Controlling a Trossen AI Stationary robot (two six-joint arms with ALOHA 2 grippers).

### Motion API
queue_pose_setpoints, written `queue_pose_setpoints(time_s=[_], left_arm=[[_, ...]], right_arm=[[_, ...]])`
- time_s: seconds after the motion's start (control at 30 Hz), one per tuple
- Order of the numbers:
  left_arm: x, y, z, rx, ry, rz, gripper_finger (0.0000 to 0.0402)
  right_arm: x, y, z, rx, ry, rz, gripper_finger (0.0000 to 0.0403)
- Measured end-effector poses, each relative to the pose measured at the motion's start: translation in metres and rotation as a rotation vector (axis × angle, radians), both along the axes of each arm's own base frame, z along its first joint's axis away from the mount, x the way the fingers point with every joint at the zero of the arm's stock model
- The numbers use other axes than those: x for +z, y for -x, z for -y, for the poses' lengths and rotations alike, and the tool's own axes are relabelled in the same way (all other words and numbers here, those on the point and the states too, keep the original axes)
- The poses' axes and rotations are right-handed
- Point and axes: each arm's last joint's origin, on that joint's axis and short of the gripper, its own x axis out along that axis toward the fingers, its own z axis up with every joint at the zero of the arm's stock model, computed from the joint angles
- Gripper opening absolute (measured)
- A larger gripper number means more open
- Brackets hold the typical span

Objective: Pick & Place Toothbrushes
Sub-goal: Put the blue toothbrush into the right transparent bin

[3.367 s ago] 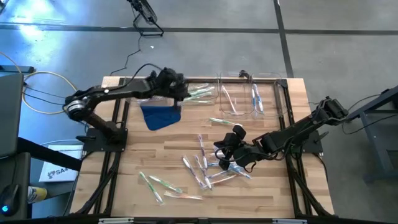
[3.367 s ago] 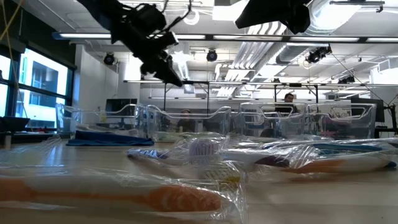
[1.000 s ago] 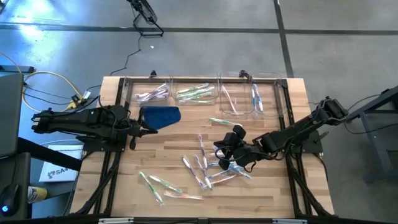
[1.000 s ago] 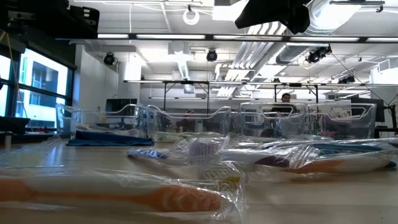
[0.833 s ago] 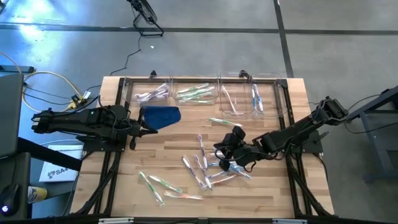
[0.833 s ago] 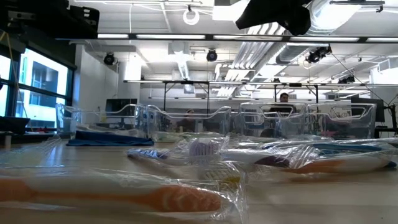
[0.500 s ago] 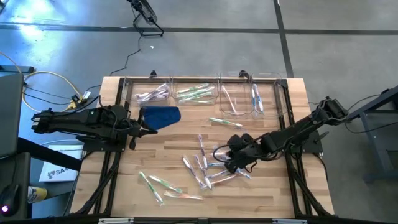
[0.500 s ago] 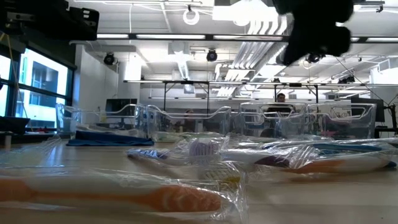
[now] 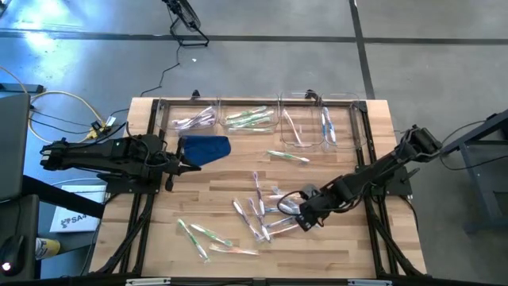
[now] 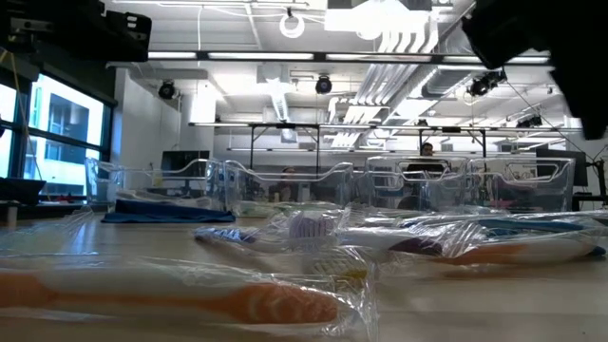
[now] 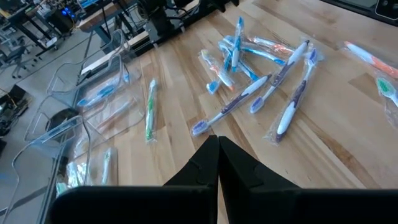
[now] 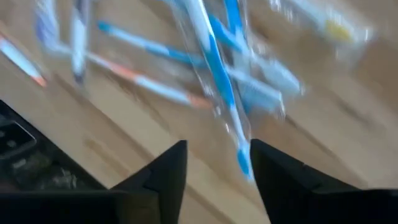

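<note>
Several wrapped toothbrushes (image 9: pixel 262 210) lie loose on the wooden table (image 9: pixel 341 246), also in the left wrist view (image 11: pixel 249 93) and close up in the low view (image 10: pixel 237 302). My right gripper (image 9: pixel 304 210) hangs over the right side of this pile, pointing steeply down, open (image 12: pixel 214 165). A blue-handled toothbrush (image 12: pixel 214 68) lies on the table under the gap between its fingers. My left gripper (image 9: pixel 193 164) waits shut (image 11: pixel 218 155) at the table's left, beside the blue cloth (image 9: pixel 205 148).
Clear bins (image 9: pixel 250 119) with a few toothbrushes in them line the far edge. One green toothbrush (image 9: pixel 287 156) lies alone in front of them. More toothbrushes (image 9: pixel 202 237) lie near the front left. Bare wood shows between cloth and pile.
My right gripper has gone toward the table's near edge and down over the pile. It has tipped from nearly level to pointing steeply down, and it has rolled. The toothbrushes have kept their places.
</note>
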Motion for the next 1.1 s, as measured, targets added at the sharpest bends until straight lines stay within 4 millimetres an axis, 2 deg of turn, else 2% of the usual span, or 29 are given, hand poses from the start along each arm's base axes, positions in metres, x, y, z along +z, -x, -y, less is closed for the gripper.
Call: queue_pose_setpoints(time_s=[0.2,0.67,0.97,1.1], left_arm=[[0.0,0.0,0.0,0.0,0.0,0.0,0.0001],[0.0,0.0,0.0,0.008,-0.003,0.0,0.0001],[0.0,0.0,0.0,0.008,-0.003,0.0,0.0001],[0.0,0.0,0.0,0.009,-0.004,0.0,0.0001]], right_arm=[[-0.01,0.003,-0.012,0.022,-0.005,-0.057,0.0202],[-0.056,-0.005,-0.027,0.099,0.084,-0.185,0.0194],[-0.071,-0.007,-0.029,0.142,0.092,-0.24,0.0191],[-0.072,-0.008,-0.029,0.138,0.107,-0.234,0.0173]])
